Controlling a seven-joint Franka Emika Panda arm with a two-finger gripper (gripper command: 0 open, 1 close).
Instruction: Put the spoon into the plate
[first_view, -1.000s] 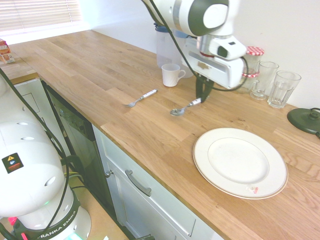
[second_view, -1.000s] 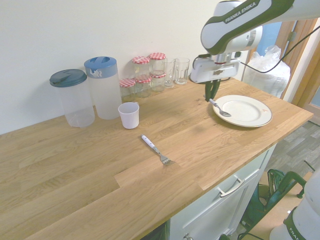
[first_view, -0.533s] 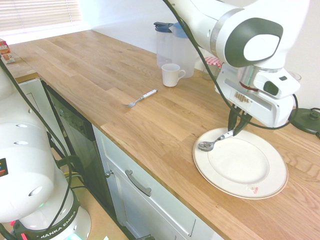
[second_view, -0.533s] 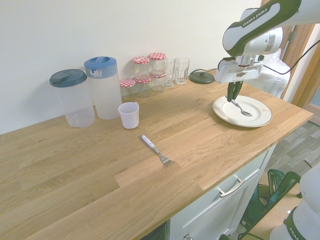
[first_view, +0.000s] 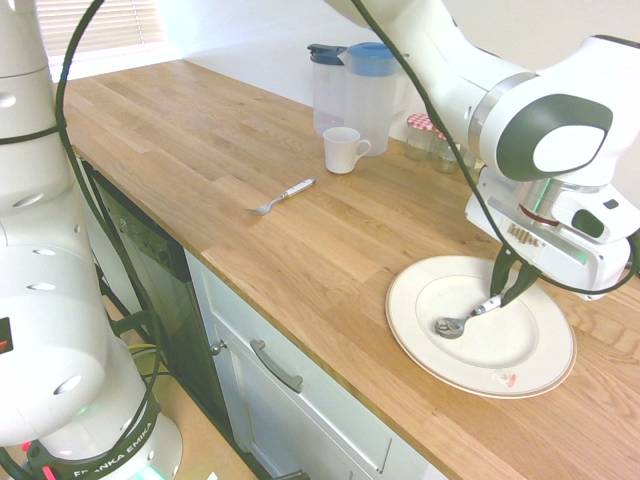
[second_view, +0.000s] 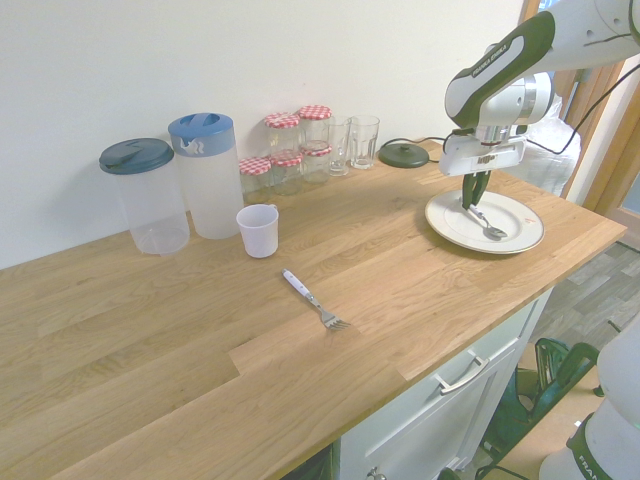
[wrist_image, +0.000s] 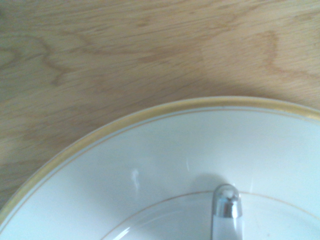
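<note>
Wooden counter (first_view: 250, 160), white plate (first_view: 535, 375) under spoon (first_view: 462, 319), claw (first_view: 508, 293) clamped on spoon handle

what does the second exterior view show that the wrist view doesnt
Only the second exterior view: the gripper shut on the spoon's handle, the fork, the white cup and two jugs. Only the wrist view: the plate's yellowish rim band up close. Both: the spoon over the plate, and the wooden counter.

The white arm reaches in from above, wrist bent so the gripper (first_view: 508, 288) points straight down. Its dark fingers (second_view: 474, 190) are closed tightly together.
</note>
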